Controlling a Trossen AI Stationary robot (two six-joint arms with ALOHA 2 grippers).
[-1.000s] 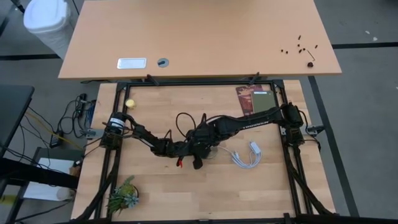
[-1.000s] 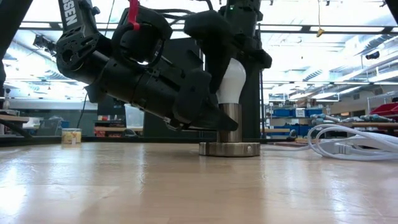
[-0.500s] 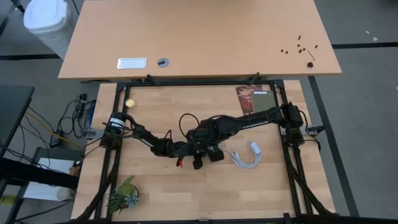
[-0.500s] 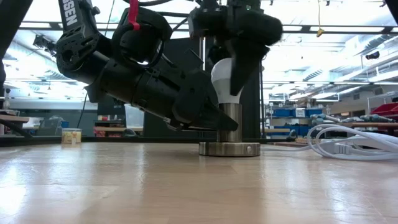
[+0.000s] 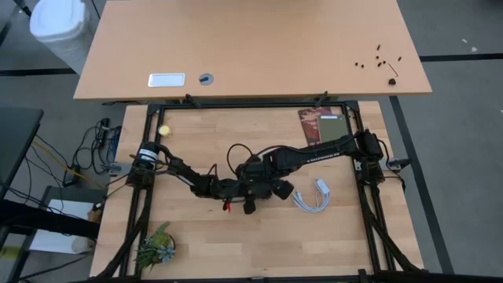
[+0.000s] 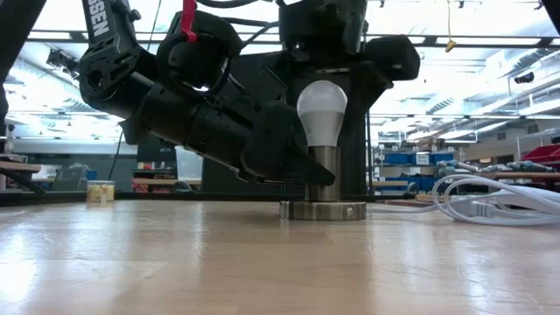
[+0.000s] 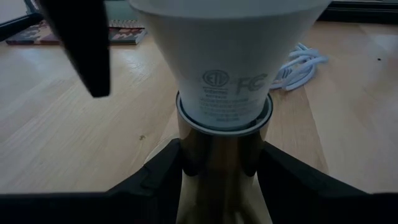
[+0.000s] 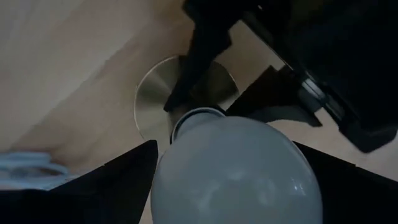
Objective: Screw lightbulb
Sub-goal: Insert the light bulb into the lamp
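Note:
The white lightbulb (image 6: 322, 109) stands upright in a metal socket, a short stem (image 6: 325, 171) on a round flat base (image 6: 322, 210), near the table's middle. My left gripper (image 7: 221, 155) reaches in almost level from the table's left and is shut on the stem. My right gripper (image 8: 236, 155) hangs over the bulb (image 8: 236, 171) pointing down. It is open, with one finger on either side of the bulb and a gap to the glass. In the high view both grippers (image 5: 263, 189) crowd over the socket and hide it. My left gripper pinches the socket's stem (image 7: 221, 165) between its two fingers (image 7: 168, 168), just under the bulb's collar (image 7: 224, 112). The fingers come nearly level from the table's left. The socket stands upright with its base on the table.
A coiled white cord with a plug (image 5: 313, 196) lies right of the socket, also in the low view (image 6: 490, 197). A small plant (image 5: 156, 245) is at the near left, a dark booklet (image 5: 318, 124) at the far right, and a small yellow thing (image 5: 164, 130) at the far left.
My right gripper has rolled about a quarter turn above the bulb without changing place. The finger that lay across the bulb's front has swung round to the side, so the whole bulb now shows. Bulb, socket and left gripper have stayed put.

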